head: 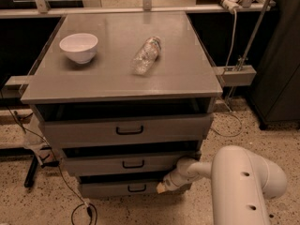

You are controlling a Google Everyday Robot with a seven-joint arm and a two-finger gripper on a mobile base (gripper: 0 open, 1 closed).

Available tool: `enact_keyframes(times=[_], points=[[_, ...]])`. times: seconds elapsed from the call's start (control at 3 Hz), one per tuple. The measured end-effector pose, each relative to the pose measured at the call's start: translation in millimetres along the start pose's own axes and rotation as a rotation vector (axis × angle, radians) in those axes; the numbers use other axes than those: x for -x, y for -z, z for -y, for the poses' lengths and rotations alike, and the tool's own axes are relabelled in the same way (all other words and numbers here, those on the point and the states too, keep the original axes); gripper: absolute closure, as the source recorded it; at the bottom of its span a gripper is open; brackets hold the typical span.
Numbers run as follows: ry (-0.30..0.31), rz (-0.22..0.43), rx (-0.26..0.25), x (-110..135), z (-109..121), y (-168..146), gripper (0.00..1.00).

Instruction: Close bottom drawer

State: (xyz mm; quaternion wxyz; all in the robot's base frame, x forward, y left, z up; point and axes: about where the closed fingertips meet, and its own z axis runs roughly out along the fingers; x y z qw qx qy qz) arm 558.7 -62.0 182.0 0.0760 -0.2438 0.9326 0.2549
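The bottom drawer (117,188) is the lowest of three grey drawers in the cabinet, with a small black bar handle (137,188). Its front stands slightly out, a dark gap above it. My white arm (243,182) comes in from the lower right. The gripper (162,186) is at the drawer's right end, its tip against the grey front just right of the handle.
A white bowl (78,47) and a clear plastic bottle (146,55) lying on its side rest on the grey cabinet top (187,74). The middle drawer (93,165) and top drawer (84,132) also stand slightly out. Cables (79,210) lie on the floor at left.
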Motion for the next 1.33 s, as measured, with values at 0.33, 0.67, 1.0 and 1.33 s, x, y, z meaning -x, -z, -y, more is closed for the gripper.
enact_keyframes(times=[0.33, 0.67, 1.0, 1.33], points=[[0.000, 0.000, 0.000, 0.0, 0.0, 0.0, 0.28], [0.000, 0.000, 0.000, 0.0, 0.0, -0.1, 0.05], [0.000, 0.000, 0.000, -0.1, -0.1, -0.1, 0.00], [0.000, 0.000, 0.000, -0.1, -0.1, -0.1, 0.00]])
